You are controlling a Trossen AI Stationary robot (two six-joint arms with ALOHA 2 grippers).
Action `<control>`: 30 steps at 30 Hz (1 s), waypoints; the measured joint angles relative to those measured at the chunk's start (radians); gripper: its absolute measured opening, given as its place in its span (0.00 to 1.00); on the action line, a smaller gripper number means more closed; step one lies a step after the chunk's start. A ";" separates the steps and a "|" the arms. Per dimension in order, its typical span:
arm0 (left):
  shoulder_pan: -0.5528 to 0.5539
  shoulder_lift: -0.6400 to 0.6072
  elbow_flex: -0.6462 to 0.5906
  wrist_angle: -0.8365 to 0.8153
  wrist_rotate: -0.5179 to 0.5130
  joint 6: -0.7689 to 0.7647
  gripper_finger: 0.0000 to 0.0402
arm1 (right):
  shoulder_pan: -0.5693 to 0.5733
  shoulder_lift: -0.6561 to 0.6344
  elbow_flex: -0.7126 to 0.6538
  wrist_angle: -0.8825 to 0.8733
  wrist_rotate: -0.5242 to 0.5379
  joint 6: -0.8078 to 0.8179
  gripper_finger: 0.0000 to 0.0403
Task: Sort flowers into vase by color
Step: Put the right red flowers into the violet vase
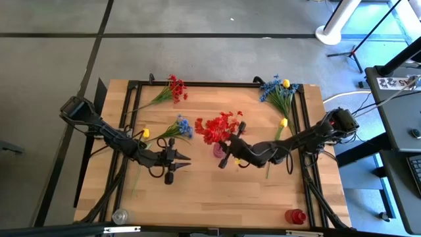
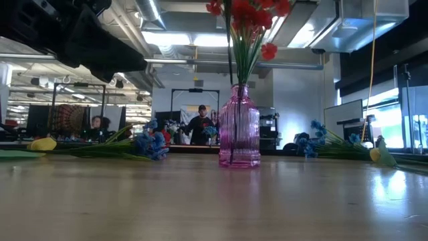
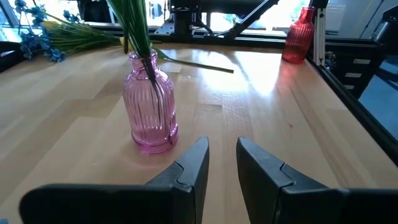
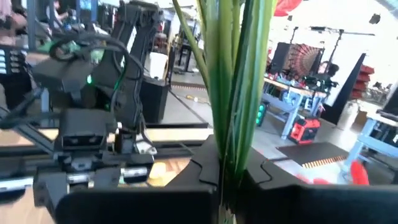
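Observation:
A pink ribbed glass vase [image 1: 218, 151] [image 2: 239, 127] [image 3: 149, 106] stands upright mid-table. A bunch of red flowers [image 1: 217, 128] [image 2: 249, 15] stands in it on green stems. My right gripper [image 1: 228, 151] [image 4: 231, 177] reaches in from the right and is shut on those stems above the vase's mouth. My left gripper [image 1: 181, 158] [image 3: 222, 165] hovers open just left of the vase, pointing at it, with nothing between its fingers. My right gripper pinches the bundle of green stems [image 4: 235, 134] between its two fingers, above the vase's mouth. The fingers come in about level from the table's right side and lie across the upright stems. The stems' lower ends stand inside the pink vase [image 3: 148, 65]; the blossoms rise above the fingers.
Loose sprigs lie on the table: red [image 1: 172, 89] at the far left, blue with yellow [image 1: 279, 92] at the far right, blue [image 1: 179, 127] and yellow [image 1: 146, 133] by my left arm, a yellow one [image 1: 283, 122] under my right arm. Near edge: a clear vase [image 1: 120, 216], a red vase [image 1: 296, 216].

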 joint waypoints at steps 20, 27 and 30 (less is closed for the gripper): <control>0.000 0.000 0.000 -0.001 0.000 0.000 0.20 | 0.041 -0.019 0.000 -0.021 -0.009 0.053 0.05; 0.000 0.000 0.000 -0.001 0.000 0.001 0.20 | 0.085 -0.019 0.000 -0.055 0.054 0.043 0.05; 0.000 0.000 0.000 -0.001 0.000 0.000 0.20 | 0.081 -0.020 0.000 -0.085 0.058 0.045 0.05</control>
